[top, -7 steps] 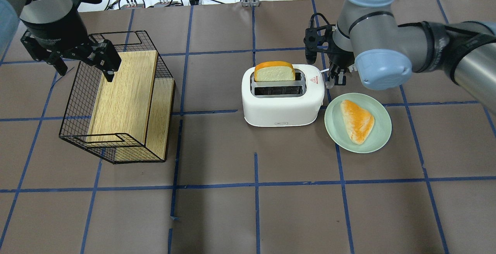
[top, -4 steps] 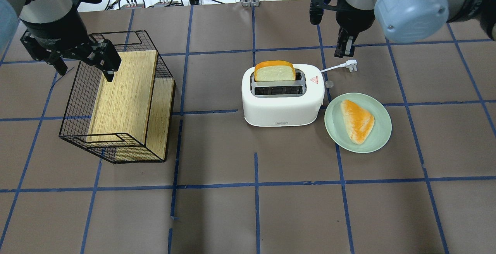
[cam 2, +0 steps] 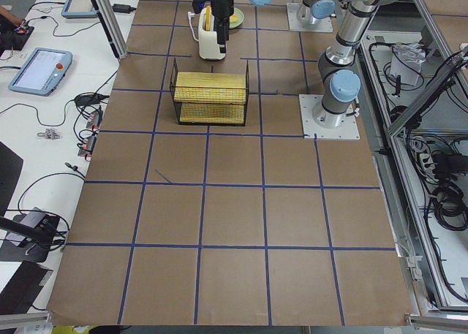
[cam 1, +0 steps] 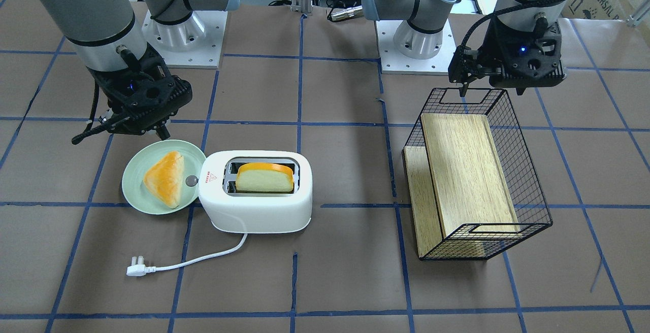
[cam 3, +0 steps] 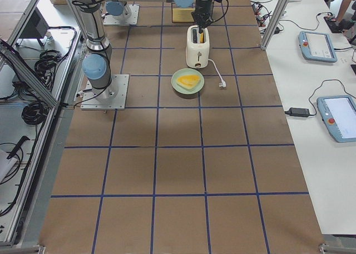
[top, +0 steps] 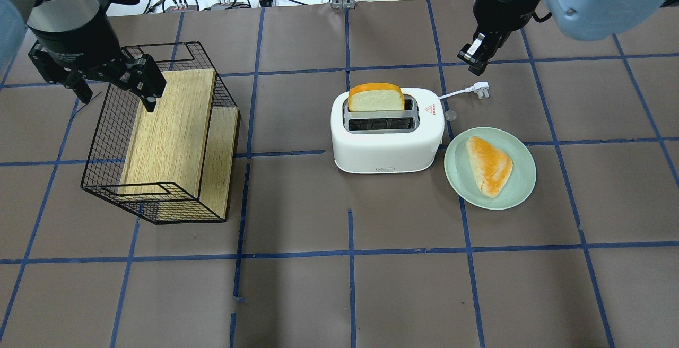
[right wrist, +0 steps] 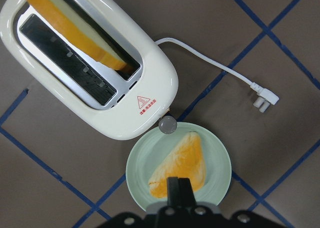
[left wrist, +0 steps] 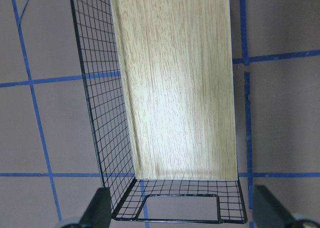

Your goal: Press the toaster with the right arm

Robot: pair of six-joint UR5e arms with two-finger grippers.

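Note:
The white toaster (top: 387,144) stands mid-table with a slice of bread (top: 375,97) upright in its far slot, sticking out. Its grey lever knob (top: 450,115) is on the end that faces the plate. The toaster also shows in the front view (cam 1: 254,213) and in the right wrist view (right wrist: 115,115). My right gripper (top: 476,53) is shut and empty. It hangs high, behind and to the right of the toaster, apart from the knob (right wrist: 167,123). Its fingers (right wrist: 178,190) show pressed together. My left gripper (top: 114,90) is open over the wire basket.
A green plate (top: 522,181) with a triangular pastry (top: 489,165) lies right of the toaster. The toaster's white plug (top: 480,89) lies on the mat behind it. A black wire basket (top: 106,136) with a wooden board (top: 170,130) in it stands at the left.
My right gripper has lifted off the toaster's lever end and moved up and back toward the far edge. The bread slice and the left arm have not moved.

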